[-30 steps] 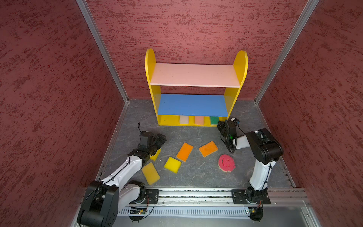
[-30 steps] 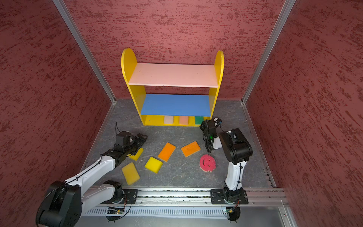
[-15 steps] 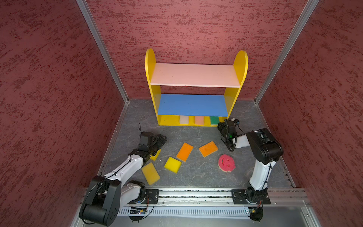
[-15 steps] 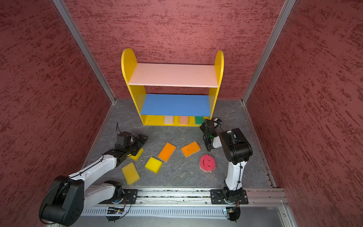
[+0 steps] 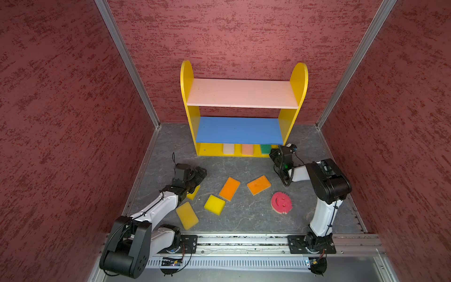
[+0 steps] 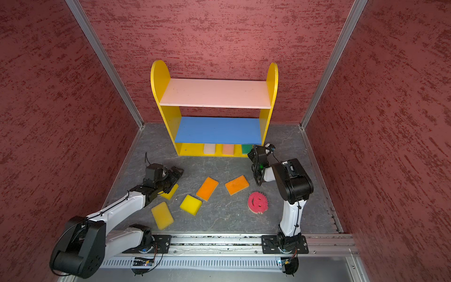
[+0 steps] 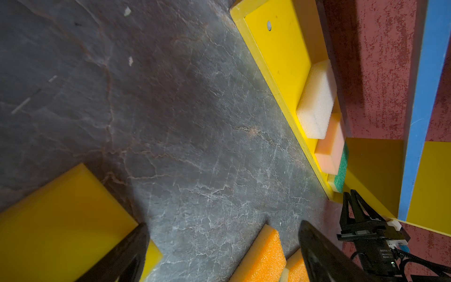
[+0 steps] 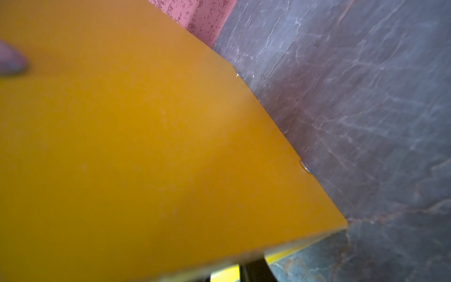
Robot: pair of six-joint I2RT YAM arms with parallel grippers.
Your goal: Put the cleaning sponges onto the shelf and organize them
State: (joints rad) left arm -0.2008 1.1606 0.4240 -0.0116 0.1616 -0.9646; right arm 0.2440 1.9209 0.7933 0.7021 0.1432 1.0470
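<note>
Grey stone-look worktop (image 5: 244, 219), red walls around. Nearest you, at 7 o'clock, a yellow sponge (image 5: 187, 215) lies flat, with a second yellow sponge (image 5: 214, 204) at 6. A third yellow sponge (image 5: 194, 192) sits at 8 beneath your left tool (image 5: 201, 173), jaws wide, evidently to straddle it. An orange sponge (image 5: 229, 188) and a second orange sponge (image 5: 259, 184) lie central, and the pink smiley sponge (image 5: 281, 202) is at 4, all awaiting collection. Your right tool (image 7: 349, 193) is at 2, beside the shelf (image 5: 299, 80) corner; its jaws stand slightly open. At 12, the cream sponge (image 5: 228, 149), peach sponge (image 5: 247, 149) and green sponge (image 5: 265, 148) are lined up on the bottom board, leaving room leftward.

No text is legible; the pink sponge (image 5: 281, 202) bears a smiley.
</note>
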